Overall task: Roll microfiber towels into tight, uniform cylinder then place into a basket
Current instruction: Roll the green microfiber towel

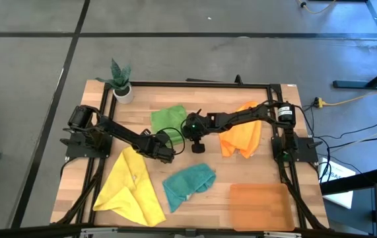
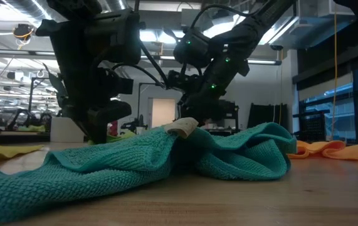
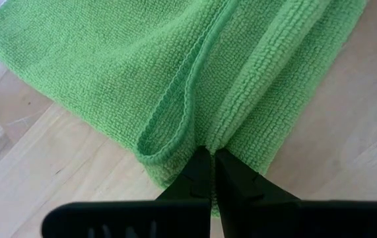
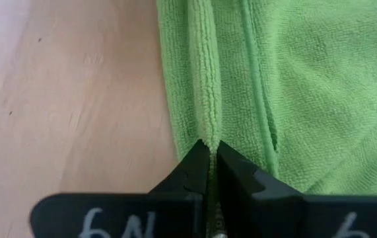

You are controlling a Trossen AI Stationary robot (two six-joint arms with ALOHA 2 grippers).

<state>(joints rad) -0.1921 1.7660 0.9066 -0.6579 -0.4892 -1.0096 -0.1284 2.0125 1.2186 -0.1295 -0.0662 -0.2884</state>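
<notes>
both arms are on the green towel (image 1: 168, 119) right now, which sits near the middle of the table's far half. the left end effector (image 3: 213, 166) is clenched on a folded edge of it, and the right end effector (image 4: 212, 158) is pinched down on a raised ridge of the same cloth, so it looks like the fold or roll is just getting started.

my guess for doing this well: keep both grips level with each other along one edge so the roll starts straight, and keep the cloth taut between them. if one side leads, you get a cone, not a cylinder. the loose hem showing in the left wrist view should get tucked in early too.

the other towels wait rumpled and unrolled: yellow towel (image 1: 133, 186) near the front left corner, teal towel (image 1: 187, 185) front middle, orange towel (image 1: 242, 137) toward the right edge.

the basket (image 1: 261, 207) sits at the front right corner with nothing in it. there's also a small plant pot (image 1: 123, 92) at the far left corner, holding a little green plant.
</notes>
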